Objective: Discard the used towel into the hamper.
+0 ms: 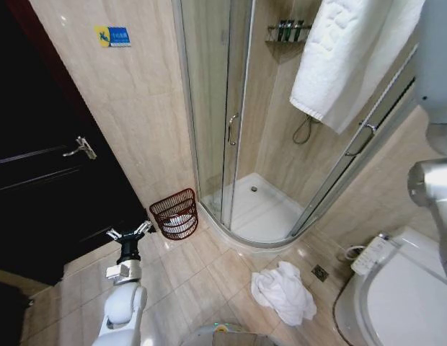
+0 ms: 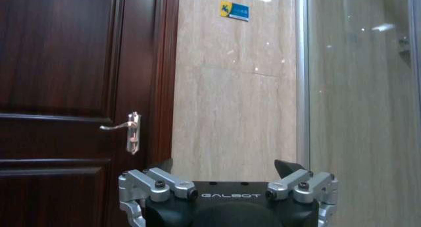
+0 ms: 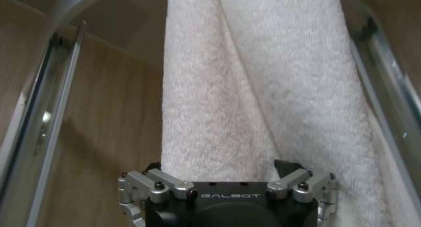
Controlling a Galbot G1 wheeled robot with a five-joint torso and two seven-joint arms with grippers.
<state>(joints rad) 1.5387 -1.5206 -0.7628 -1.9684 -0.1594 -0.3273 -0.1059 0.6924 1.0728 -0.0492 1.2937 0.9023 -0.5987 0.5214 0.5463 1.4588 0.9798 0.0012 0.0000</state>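
Nearest the robot, on the tiled floor (image 1: 202,277), a crumpled white towel (image 1: 284,291) lies in a heap just beside the toilet (image 1: 396,303), with a small floor drain (image 1: 319,272) between them. The left arm reaches low and forward on the robot's left, its left tool (image 1: 130,232) spread wide with nothing between the fingers, hanging above the tiles near the dark wooden door (image 1: 43,173); in the left wrist view that tool (image 2: 224,166) faces the door's lever handle (image 2: 125,131) and the beige wall, and its jaws stand well apart. Just past it the hamper (image 1: 175,213) — a reddish-brown openwork basket — sits on the floor against the wall, tilted so its mouth shows, touching the curved sill of the shower stall (image 1: 259,209); something pale lies inside it. Farther on, the glass shower door (image 1: 223,108) with its handle stands between the hamper and the shower tray. Up on the right, a second white towel (image 1: 353,58) hangs over the shower's rail, and the right arm is raised to it: in the right wrist view the right tool (image 3: 224,166) points straight at the hanging towel (image 3: 263,79) — its fingers are parted wide with the cloth's hanging face in front of them, though whether they press on it cannot be told.
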